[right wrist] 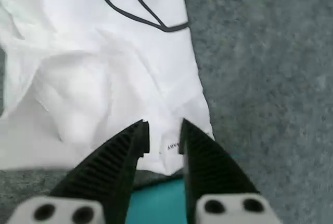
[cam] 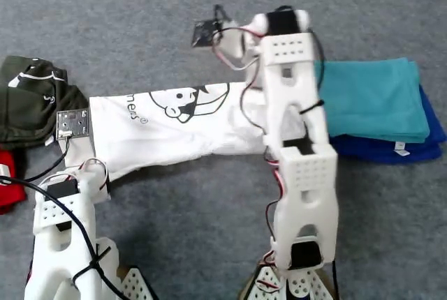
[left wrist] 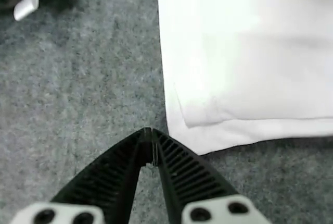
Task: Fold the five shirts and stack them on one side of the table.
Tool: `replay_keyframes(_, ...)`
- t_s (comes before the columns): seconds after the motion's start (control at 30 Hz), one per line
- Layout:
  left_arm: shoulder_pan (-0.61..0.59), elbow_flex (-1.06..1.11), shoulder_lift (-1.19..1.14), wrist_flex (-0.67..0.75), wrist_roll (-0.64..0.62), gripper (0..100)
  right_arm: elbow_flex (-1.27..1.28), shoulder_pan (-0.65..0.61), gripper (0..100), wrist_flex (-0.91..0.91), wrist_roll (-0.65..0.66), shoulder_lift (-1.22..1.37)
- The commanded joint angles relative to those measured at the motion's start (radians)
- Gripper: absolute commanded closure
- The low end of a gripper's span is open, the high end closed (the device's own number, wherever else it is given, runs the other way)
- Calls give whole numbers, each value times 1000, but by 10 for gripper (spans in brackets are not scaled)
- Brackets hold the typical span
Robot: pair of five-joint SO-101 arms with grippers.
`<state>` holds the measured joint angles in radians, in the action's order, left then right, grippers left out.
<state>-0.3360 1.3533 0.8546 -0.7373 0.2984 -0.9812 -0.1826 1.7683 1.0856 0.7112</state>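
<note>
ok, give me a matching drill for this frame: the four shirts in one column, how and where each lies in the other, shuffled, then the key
Things:
1. white shirt
2. teal shirt
3. blue shirt
4. dark green shirt

States:
A. folded, underneath another folded shirt, at the right
B. crumpled in a heap, at the left
C. laid out across the middle, print facing up
D. folded, lying on top of another folded shirt

Pairs: 1-C, 2-D, 3-A, 4-B
</note>
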Motion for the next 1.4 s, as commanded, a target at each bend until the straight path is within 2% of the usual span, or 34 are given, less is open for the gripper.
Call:
replay_keyframes(0.0,15,-3,15,11,11,980,5,68,989,3,-48,-104)
replay_keyframes(0.07,17,-3,15,11,11,980,18,82,963,12,-51,-101)
replay_keyframes(0.2,17,-3,15,9,31,981,85,88,836,18,-57,-120)
replay_keyframes(0.27,17,-3,15,9,32,981,140,96,887,20,-57,-176)
replay_keyframes(0.33,15,-3,15,9,32,981,248,105,998,20,-52,-260)
replay_keyframes(0.4,14,-3,15,9,32,981,397,111,977,18,-35,-364)
replay_keyframes(0.53,12,-3,15,9,32,981,773,105,996,8,63,-587)
replay_keyframes(0.63,12,-3,15,9,37,981,1056,87,997,-89,97,-746)
replay_keyframes(0.77,15,6,16,12,37,981,1395,58,996,-311,91,-894)
replay_keyframes(0.87,17,8,16,14,37,981,1540,4,996,-456,55,-923)
replay_keyframes(1.03,17,8,16,14,37,981,1504,-61,996,-618,-74,-829)
replay_keyframes(1.2,17,8,16,14,37,981,1279,-68,996,-758,-195,-605)
replay_keyframes(1.37,14,8,16,12,37,981,1023,-54,996,-813,-235,-372)
